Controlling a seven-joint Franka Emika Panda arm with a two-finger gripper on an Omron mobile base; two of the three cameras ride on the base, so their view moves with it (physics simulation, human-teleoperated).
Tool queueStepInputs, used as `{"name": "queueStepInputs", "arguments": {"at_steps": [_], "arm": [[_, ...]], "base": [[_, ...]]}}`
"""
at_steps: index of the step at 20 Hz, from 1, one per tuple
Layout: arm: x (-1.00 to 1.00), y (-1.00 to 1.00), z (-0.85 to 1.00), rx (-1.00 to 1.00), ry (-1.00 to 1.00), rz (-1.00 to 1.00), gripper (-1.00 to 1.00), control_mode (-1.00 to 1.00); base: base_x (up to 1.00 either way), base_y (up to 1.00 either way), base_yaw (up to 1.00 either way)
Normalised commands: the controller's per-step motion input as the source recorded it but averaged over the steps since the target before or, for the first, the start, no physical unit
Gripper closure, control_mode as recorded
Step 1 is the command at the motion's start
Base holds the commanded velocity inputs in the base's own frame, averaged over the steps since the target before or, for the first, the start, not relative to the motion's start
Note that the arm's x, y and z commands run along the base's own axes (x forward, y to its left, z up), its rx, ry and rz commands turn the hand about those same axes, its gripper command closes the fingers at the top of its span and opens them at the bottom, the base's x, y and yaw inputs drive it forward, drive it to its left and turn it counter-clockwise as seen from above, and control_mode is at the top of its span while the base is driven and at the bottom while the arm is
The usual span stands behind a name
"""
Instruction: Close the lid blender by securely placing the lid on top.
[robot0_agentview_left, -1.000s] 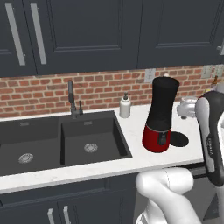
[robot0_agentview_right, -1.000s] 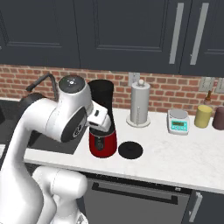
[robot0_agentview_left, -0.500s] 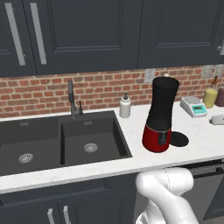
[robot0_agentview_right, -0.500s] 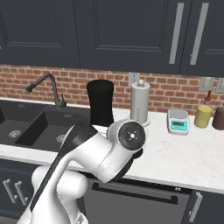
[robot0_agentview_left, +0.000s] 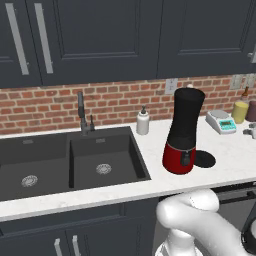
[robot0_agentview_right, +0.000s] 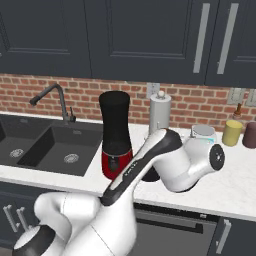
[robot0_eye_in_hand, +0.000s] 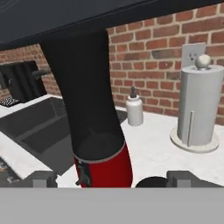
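the blender (robot0_agentview_left: 184, 132) stands on the counter (robot0_agentview_left: 150, 145), right of the sink (robot0_agentview_left: 65, 162). the lid (robot0_agentview_left: 204, 159) lies flat on the counter, close to the blender's right side. a soap bottle (robot0_agentview_left: 143, 121) stands behind, near the wall.

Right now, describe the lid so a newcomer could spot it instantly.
Find the sink, then the blender on the counter to its right. The lid lies flat beside the blender's red base: a thin black disc, unlike the upright bottles and canisters nearby.

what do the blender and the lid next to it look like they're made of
Blender: the jar looks like matte black plastic, showing no shine; the base looks like glossy red plastic, since it carries soft highlights. Lid: a flat, dull black disc on the counter, probably plastic, though rubber can't be ruled out.
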Motion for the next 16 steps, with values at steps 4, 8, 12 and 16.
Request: {"name": "queueStepInputs", "arguments": {"at_steps": [4, 8, 12, 16], "arm": [[0.56, -0.42, -0.05, -0.03, 0.0, 0.42, -1.0, -1.0], [0.17, -0.21, -0.16, -0.14, 0.02, 0.4, -1.0, -1.0], [-0.13, -0.04, -0.12, -0.06, 0.0, 0.19, -1.0, -1.0], [-0.14, 0.03, -0.38, -0.01, 0.0, 0.1, -1.0, -1.0]], "base": [[0.0, 0.0, 0.0], [0.0, 0.0, 0.0], [0.0, 0.0, 0.0], [0.0, 0.0, 0.0]]}}
